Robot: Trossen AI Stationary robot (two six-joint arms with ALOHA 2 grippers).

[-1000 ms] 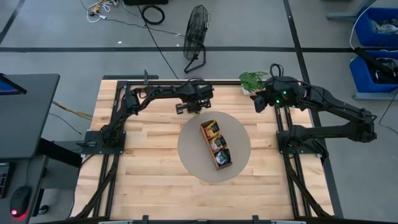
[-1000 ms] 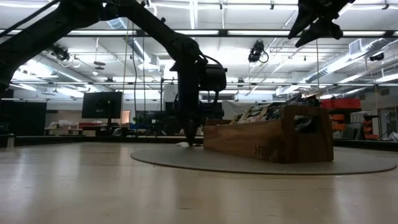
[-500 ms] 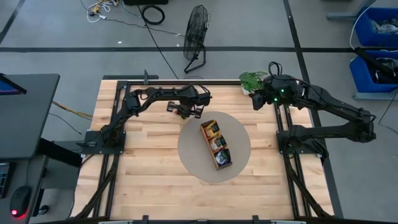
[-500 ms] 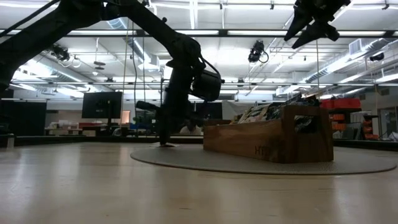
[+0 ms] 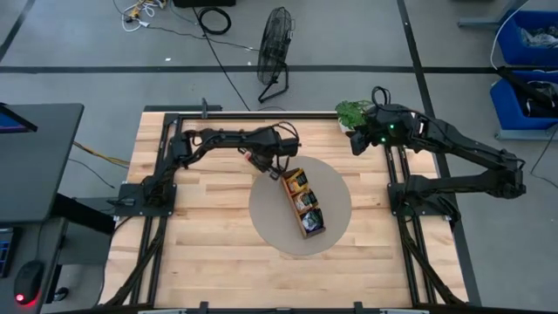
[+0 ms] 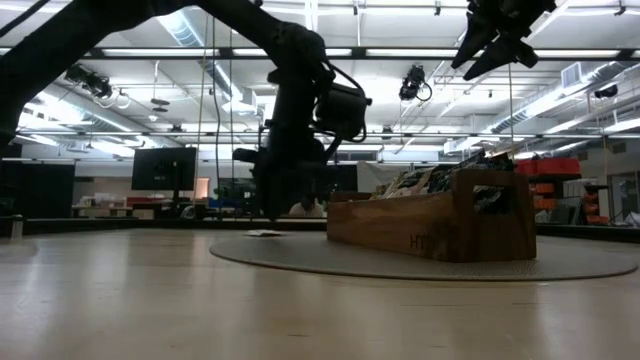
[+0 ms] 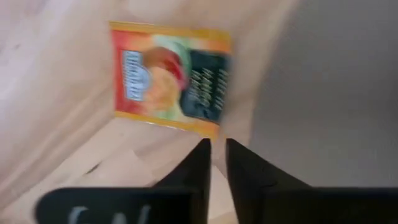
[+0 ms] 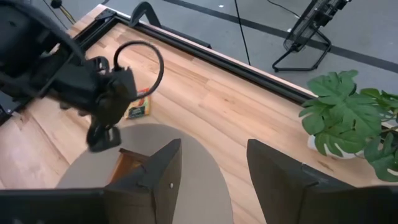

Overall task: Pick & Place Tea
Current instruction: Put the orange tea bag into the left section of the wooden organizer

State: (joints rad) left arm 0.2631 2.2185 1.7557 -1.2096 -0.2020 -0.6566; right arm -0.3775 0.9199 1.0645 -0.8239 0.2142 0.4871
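Left gripper (image 7: 214,144) hangs low over the far-left edge of the round mat (image 5: 336,218), just left of the far end of the wooden tray (image 5: 302,203). Its 2 fingers stand nearly together, with only a narrow slit between the tips, and I see nothing held between them.

1 tea sachet (image 7: 169,78) lies flat on the wooden table (image 5: 200,227), just beyond my fingertips and beside the mat's edge. It is orange-yellow with a dark panel. From the right wrist it shows (image 8: 139,106) just behind my left gripper (image 8: 103,138). More sachets (image 5: 302,198) stand packed in the tray.

Handling judgement:
1. The sachet looks light, thin and flexible; it should weigh almost nothing.
2. Lying flat, it offers no raised edge. I judge that a grip must come from above, with 1 finger on each of 2 opposite edges so the packet buckles upward.
3. The wrapper may slide on the wood if pushed from 1 side only.

Right gripper (image 8: 211,165) waits high over the far-right part of the table, near the potted plant (image 5: 351,111), fingers partly open and empty.
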